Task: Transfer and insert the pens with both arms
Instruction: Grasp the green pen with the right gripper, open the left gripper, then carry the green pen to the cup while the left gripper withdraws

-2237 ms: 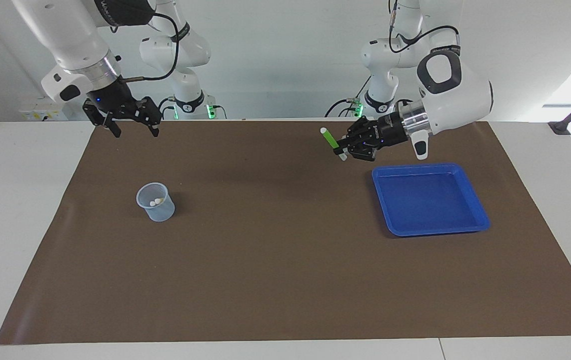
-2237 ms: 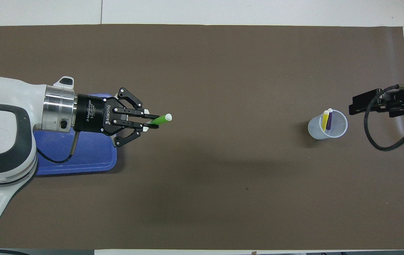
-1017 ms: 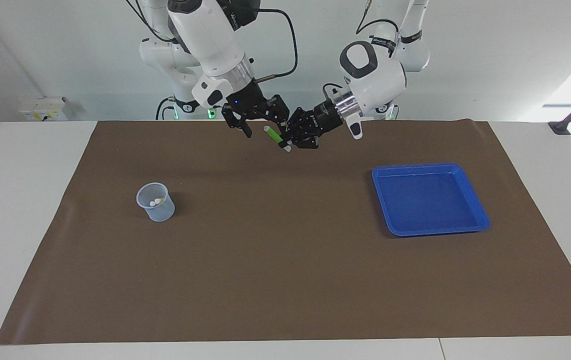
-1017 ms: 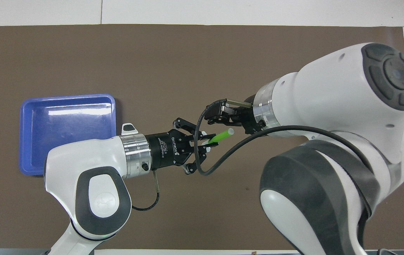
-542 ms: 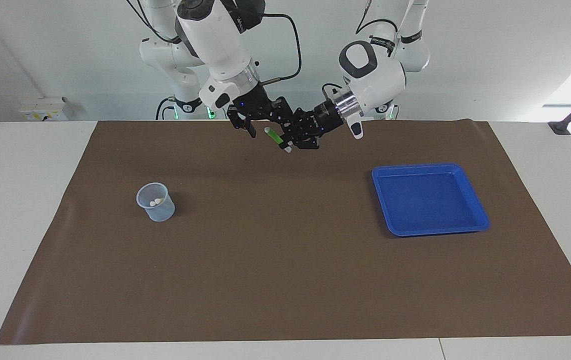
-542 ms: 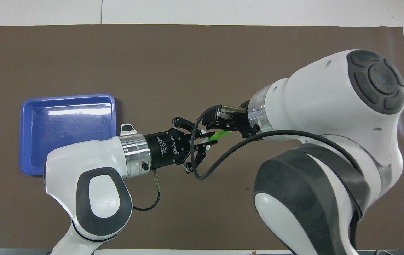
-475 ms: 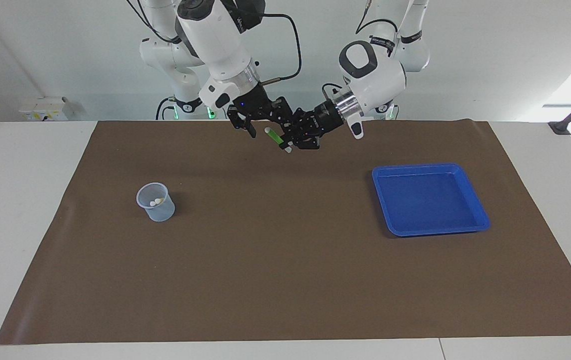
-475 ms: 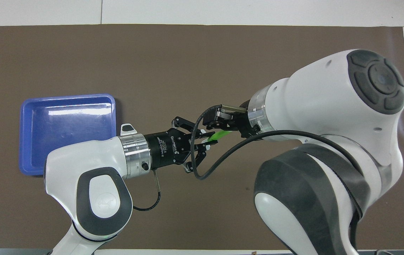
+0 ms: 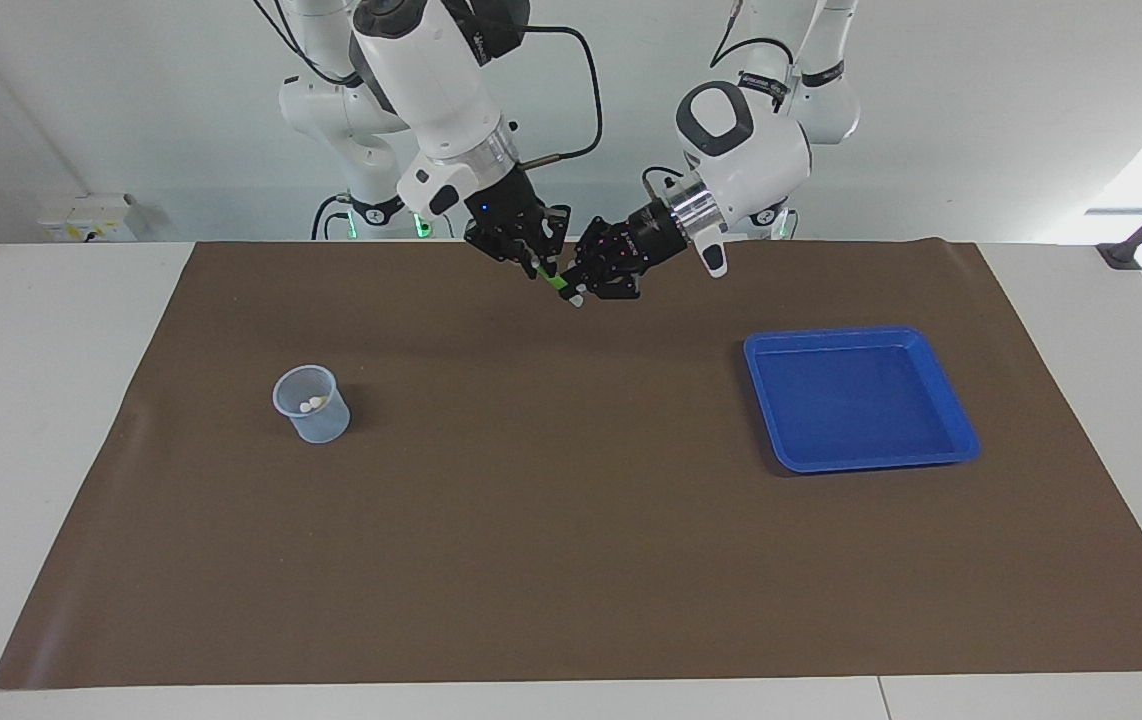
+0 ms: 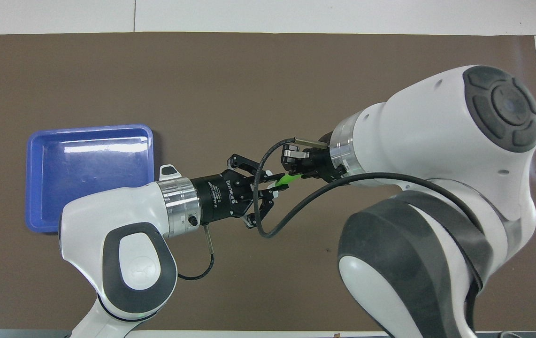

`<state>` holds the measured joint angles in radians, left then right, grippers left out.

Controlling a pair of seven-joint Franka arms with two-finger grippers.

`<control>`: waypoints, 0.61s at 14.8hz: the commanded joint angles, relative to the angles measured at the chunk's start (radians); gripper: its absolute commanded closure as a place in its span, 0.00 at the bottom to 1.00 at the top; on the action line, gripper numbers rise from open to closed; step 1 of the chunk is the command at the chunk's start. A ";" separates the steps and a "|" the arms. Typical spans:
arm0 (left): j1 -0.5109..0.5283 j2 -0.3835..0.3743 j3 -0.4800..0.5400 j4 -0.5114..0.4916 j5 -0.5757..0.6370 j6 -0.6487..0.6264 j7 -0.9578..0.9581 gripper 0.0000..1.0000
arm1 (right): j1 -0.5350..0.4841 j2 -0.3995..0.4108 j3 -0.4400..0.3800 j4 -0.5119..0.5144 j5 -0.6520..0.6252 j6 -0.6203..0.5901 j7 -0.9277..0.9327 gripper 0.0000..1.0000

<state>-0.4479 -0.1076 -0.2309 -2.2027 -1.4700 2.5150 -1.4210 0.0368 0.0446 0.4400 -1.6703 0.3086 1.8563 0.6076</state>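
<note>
A green pen [image 9: 556, 281] [image 10: 287, 179] hangs slantwise in the air over the brown mat, close to the robots' edge and midway between the two bases. My left gripper [image 9: 576, 288] [image 10: 277, 184] is shut on the pen's lower part, just above its pale end. The upper end is pinched by my right gripper [image 9: 537, 263] [image 10: 297, 175], which comes in from the other side. A clear cup [image 9: 311, 404] stands toward the right arm's end of the table, and two pale pen tips [image 9: 308, 405] show inside it. In the overhead view the right arm hides the cup.
A blue tray [image 9: 861, 400] [image 10: 85, 178] with nothing in it lies toward the left arm's end of the table. The brown mat [image 9: 571, 520] covers most of the white tabletop.
My right gripper has closed its fingers onto the upper end of the green pen, which the left gripper still holds. Both arms have moved toward each other.
</note>
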 commanded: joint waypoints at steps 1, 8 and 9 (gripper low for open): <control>-0.031 -0.029 0.012 -0.029 -0.030 0.034 -0.006 1.00 | -0.009 -0.012 0.005 -0.009 -0.008 0.007 -0.002 1.00; -0.077 -0.033 0.008 -0.028 -0.039 0.142 -0.010 0.00 | -0.011 -0.014 0.000 -0.014 -0.031 0.000 -0.015 1.00; -0.077 -0.033 0.010 -0.029 -0.039 0.142 -0.010 0.00 | -0.012 -0.015 -0.003 -0.020 -0.061 -0.002 -0.026 1.00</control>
<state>-0.5025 -0.1093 -0.2316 -2.2036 -1.4864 2.6282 -1.4236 0.0356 0.0438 0.4372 -1.6712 0.2859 1.8558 0.6061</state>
